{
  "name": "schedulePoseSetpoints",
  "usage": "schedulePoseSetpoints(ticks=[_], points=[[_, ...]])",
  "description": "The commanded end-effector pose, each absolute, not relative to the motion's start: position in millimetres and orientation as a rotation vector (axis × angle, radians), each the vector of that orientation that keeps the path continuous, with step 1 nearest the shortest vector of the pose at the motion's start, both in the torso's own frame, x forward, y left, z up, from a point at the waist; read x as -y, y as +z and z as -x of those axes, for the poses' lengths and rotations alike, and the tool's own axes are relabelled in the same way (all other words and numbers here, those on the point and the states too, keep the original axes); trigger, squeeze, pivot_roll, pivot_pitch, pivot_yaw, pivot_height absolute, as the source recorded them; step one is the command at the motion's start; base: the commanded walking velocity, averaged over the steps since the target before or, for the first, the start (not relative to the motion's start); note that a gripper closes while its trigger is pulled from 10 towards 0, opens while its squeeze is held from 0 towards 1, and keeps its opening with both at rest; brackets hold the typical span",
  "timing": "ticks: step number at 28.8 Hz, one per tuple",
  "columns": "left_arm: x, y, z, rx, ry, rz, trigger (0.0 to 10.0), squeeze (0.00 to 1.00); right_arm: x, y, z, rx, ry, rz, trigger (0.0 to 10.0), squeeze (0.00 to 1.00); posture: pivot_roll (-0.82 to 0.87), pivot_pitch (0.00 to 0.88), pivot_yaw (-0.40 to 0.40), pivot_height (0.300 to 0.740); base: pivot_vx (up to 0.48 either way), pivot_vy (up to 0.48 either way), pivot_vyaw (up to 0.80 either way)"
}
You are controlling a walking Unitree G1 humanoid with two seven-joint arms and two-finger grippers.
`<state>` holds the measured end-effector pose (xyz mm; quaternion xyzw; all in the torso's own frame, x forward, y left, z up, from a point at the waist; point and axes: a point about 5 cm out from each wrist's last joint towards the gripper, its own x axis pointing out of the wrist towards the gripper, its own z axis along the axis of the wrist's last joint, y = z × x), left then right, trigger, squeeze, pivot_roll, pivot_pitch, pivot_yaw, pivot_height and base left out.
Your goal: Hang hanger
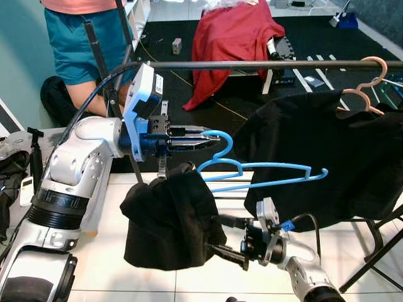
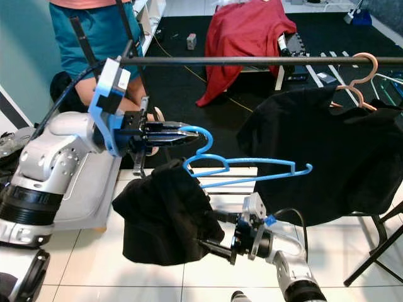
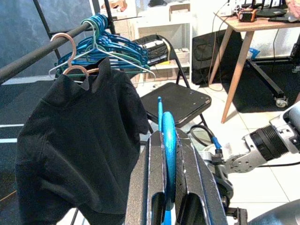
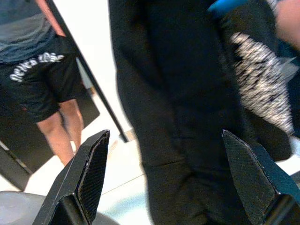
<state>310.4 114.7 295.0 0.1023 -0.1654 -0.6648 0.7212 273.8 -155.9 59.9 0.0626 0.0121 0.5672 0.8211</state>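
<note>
Just below the dark rail (image 1: 252, 64), the left end effector (image 1: 200, 138) is gripping the hook of a blue hanger (image 1: 264, 173), its two black fingers (image 3: 187, 187) clamped on either side of the blue plastic. The hanger is sitting roughly level in the air, under the rail and not touching it, with its far end reaching toward a black shirt (image 1: 327, 157) that is hanging from the rail on a pink hanger (image 1: 368, 85). A black garment (image 1: 170, 220) is drooping in a bunch from the near end of the blue hanger. Lower down, the right end effector (image 1: 217, 236) is pointing at that garment, its fingers (image 4: 93, 164) spread wide apart with the dark cloth lying between them. Behind the rail, a red cloth (image 1: 233, 38) is draped over something on the dark floor, and a person in teal shorts (image 1: 82, 44) is standing at the robot's left. More blue hangers (image 3: 112, 44) are crowding the rail beyond the black shirt.
</note>
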Motion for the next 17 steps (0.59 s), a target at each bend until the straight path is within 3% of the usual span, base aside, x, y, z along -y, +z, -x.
schedulePoseSetpoints(ticks=[1, 17], points=[[-114.3, 304.6, -307.9, 0.402, -1.473, -0.239, 0.0, 0.00, 158.5, 59.1, -273.1, -0.020, 1.186, -0.122, 10.0, 0.00, -0.04, 0.194, 0.031, 0.740, 0.000, 0.000, 0.00], [-113.2, 305.1, -306.0, 0.402, -1.487, -0.229, 0.0, 0.00, 167.2, 59.7, -268.4, 0.021, 1.125, -0.109, 10.0, 0.00, -0.04, 0.187, 0.037, 0.740, 0.000, 0.000, 0.00]])
